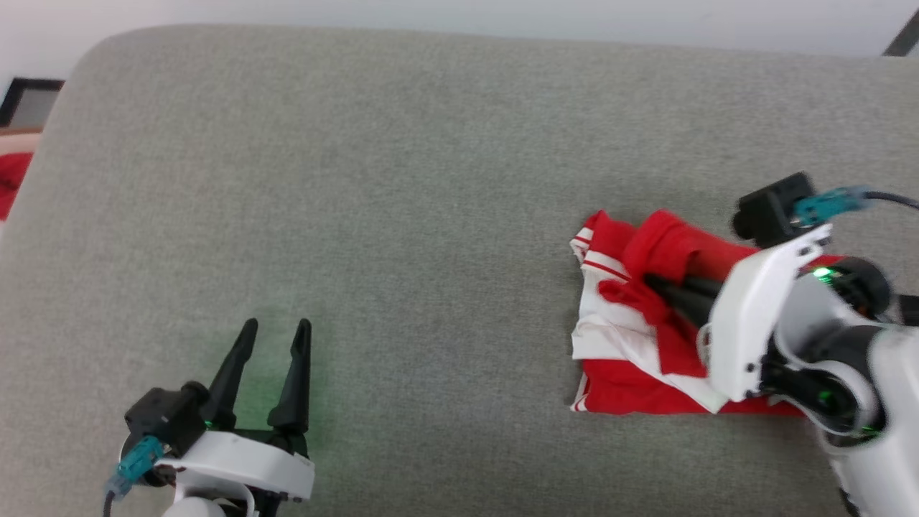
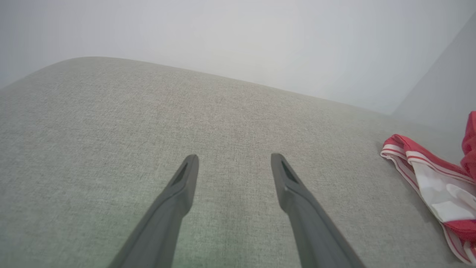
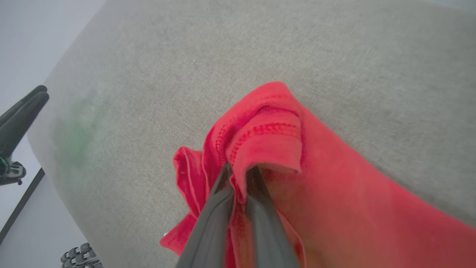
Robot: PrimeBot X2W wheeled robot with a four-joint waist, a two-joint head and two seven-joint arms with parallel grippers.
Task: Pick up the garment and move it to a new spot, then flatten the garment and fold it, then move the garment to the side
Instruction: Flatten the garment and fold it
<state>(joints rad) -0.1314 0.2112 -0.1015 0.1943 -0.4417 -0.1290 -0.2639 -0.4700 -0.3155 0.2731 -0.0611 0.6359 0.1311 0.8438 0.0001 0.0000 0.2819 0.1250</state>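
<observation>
The garment [image 1: 650, 345], a red jersey with white sleeves and striped trim, lies bunched at the right of the grey cushioned surface [image 1: 402, 179]. My right gripper [image 1: 657, 287] is shut on a red hemmed fold of it, the cloth [image 3: 260, 137] pinched between the two dark fingers. The garment's striped sleeve edge [image 2: 427, 175] shows at the right of the left wrist view. My left gripper [image 1: 276, 334] stands open low at the left, nothing between its fingers [image 2: 186, 178], well apart from the garment.
The cushion's rounded far edge meets a pale wall [image 1: 459, 14]. A dark frame [image 1: 29, 100] and a bit of red cloth [image 1: 11, 183] sit beyond the left edge. My left gripper's fingers [image 3: 20, 111] appear at the left of the right wrist view.
</observation>
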